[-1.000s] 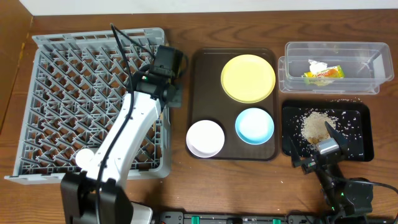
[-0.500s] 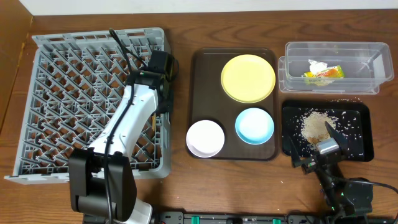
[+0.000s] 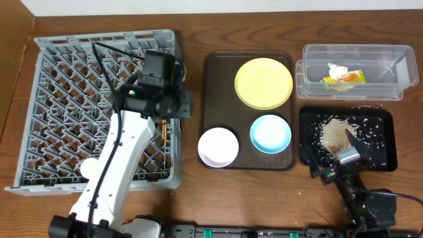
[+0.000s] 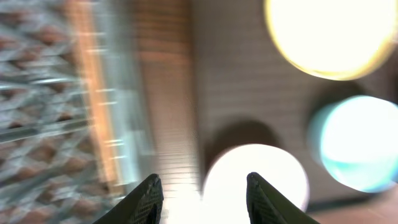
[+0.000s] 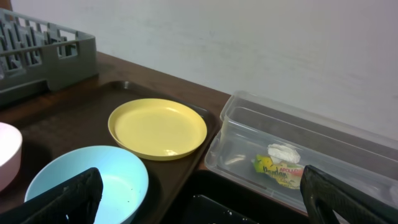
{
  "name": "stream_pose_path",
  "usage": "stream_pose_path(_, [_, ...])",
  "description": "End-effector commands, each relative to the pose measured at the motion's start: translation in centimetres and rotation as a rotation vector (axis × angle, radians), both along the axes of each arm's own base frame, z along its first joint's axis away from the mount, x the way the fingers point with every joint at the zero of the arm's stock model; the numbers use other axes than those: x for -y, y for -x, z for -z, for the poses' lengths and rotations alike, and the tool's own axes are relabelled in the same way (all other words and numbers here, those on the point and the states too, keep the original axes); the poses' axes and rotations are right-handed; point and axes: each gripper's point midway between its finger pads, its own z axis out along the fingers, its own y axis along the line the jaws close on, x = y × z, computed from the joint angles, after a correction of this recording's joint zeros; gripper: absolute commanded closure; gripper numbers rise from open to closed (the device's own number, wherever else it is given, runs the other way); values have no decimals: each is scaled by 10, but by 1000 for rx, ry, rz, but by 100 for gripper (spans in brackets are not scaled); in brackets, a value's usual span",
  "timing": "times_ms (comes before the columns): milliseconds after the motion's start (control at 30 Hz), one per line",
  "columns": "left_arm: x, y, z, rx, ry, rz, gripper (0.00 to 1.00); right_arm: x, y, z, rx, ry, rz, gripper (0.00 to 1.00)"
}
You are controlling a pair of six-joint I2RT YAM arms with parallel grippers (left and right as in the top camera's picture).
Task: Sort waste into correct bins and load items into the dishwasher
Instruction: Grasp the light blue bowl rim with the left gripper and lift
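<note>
The grey dish rack (image 3: 79, 106) fills the left of the table. My left gripper (image 3: 184, 104) hangs open and empty over the rack's right edge; its wrist view is blurred, with the fingers (image 4: 202, 199) apart above the white bowl (image 4: 255, 180). On the brown tray (image 3: 213, 86) lie a yellow plate (image 3: 264, 82), a blue bowl (image 3: 270, 133) and the white bowl (image 3: 218, 147). My right gripper (image 3: 330, 149) rests wide open and empty over the black tray (image 3: 380, 155). In its wrist view the fingers (image 5: 199, 205) frame the blue bowl (image 5: 87, 180) and the yellow plate (image 5: 157, 127).
A clear bin (image 3: 350, 89) at the back right holds a yellow wrapper (image 3: 344, 79) and a white scrap (image 3: 336, 69). The black tray carries a pile of rice (image 3: 336, 134). A thin orange stick (image 3: 163, 130) lies in the rack near its right wall.
My left arm has swung left over the rack and its wrist has shifted slightly left. The orange stick in the rack still shows. The right arm has not moved.
</note>
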Motion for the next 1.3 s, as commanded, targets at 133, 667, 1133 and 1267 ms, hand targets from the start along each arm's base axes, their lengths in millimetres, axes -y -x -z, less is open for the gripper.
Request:
stream_pose_path(133, [103, 17, 40, -87, 199, 249, 43, 3, -1, 0, 6, 9, 10, 1])
stream_pose_path(667, [191, 26, 160, -339, 376, 376, 46, 3, -1, 0, 6, 9, 10, 1])
stream_pose_path(1133, [209, 15, 117, -334, 555, 365, 92, 3, -1, 0, 6, 9, 9, 1])
stream_pose_path(1267, [199, -1, 67, -223, 610, 364, 92, 3, -1, 0, 6, 9, 9, 1])
